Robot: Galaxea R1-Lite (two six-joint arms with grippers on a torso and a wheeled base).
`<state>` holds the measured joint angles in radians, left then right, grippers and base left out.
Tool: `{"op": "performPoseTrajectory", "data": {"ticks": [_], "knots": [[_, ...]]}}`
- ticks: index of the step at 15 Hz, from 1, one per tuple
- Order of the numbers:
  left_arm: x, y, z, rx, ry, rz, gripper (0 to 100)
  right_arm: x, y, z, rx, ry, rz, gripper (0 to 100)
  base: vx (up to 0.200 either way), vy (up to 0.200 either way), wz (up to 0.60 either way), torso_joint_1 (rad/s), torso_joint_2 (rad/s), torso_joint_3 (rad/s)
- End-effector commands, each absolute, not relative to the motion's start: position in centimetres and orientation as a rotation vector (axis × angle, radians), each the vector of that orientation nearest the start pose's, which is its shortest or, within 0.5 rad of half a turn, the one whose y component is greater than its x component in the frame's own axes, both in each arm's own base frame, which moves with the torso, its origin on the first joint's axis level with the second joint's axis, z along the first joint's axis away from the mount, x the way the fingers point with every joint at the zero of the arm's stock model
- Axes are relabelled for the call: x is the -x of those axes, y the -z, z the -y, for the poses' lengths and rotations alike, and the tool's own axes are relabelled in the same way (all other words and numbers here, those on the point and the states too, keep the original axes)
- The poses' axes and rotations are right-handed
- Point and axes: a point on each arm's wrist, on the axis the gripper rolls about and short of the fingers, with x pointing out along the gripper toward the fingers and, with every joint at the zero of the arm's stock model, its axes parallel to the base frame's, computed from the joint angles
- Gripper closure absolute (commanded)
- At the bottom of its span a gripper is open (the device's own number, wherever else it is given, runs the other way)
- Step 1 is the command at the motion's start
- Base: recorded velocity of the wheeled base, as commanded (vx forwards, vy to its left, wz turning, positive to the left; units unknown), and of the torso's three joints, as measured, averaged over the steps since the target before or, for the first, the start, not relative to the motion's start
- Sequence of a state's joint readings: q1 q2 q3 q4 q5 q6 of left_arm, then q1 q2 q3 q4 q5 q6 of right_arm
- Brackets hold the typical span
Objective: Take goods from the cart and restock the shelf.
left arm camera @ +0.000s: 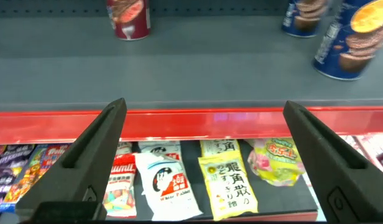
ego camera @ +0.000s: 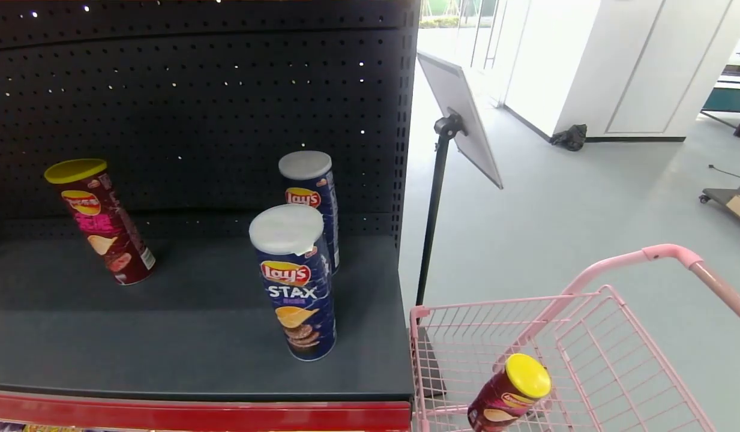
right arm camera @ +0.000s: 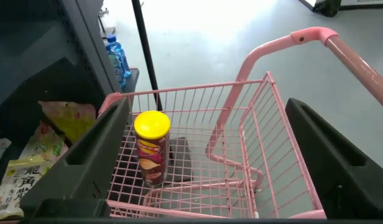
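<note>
— Fingers (right arm camera: 86,162) of R gripper (right arm camera: 207,107): how did they stand?

— Spread wide, nothing betw. them. R gripper hung above the cart (right arm camera: 359,59), well apart from the can (right arm camera: 152,146). L gripper (left arm camera: 205,104) was likewise spread & empty, held in front of the shelf (left arm camera: 191,74) edge.

— Where was the can, rel. to those fingers?

— Below and beyond them, about upright on the cart floor, near the corner closest to the shelf, yellow lid up. Seen thru the gap it sat off-centre, close to one finger's line, not mid-gap. No contact.

— What could've gone wrong from there?

— Three things, prob. (1) Straight descent w/o re-centring: the near finger would likely land on the lid or shove the can over, since a tall narrow can tips easily. (2) Can stood near the wire walls, so a wide-spread finger might snag the mesh or rim. (3) Smooth round body: a grip too high or too light could let it slip on the lift.

— And at the shelf?

— Two blue cans (ego camera: 294,282) stood upright near the cart-side end; a red can (ego camera: 99,222) stood well apart at the other side. A careless set-down close to any of them could knock one over. Bare deck lay betw. red & blue.
</note>
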<state>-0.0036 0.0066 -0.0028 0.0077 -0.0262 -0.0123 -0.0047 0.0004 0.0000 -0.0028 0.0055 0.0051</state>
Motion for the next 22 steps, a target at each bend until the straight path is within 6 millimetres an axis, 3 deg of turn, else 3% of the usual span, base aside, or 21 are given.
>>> {"op": "performPoseTrajectory", "data": {"ticks": [1, 13, 19, 22], "knots": [[2.25, -7.57, 0.05, 0.012, 0.029, -0.012, 0, 2.27, -7.58, -0.02, -0.006, -0.002, 0.002, 0, 0.000, 0.000, 0.00, 0.000, 0.00, 0.000], [2.25, -7.57, 0.05, 0.015, 0.028, -0.012, 0, 2.27, -7.58, -0.02, -0.006, -0.002, 0.002, 0, 0.000, 0.000, 0.00, 0.000, 0.00, 0.000], [2.23, -7.53, 0.05, 0.014, 0.028, -0.014, 0, 2.27, -7.58, -0.02, -0.006, -0.002, 0.002, 0, -0.200, 0.000, 0.00, -0.001, 0.00, 0.001], [2.25, -7.57, 0.05, 0.014, 0.028, -0.012, 0, 2.27, -7.58, -0.02, -0.008, -0.002, 0.002, 0, 0.000, 0.000, 0.00, 0.000, 0.00, 0.000]]}}
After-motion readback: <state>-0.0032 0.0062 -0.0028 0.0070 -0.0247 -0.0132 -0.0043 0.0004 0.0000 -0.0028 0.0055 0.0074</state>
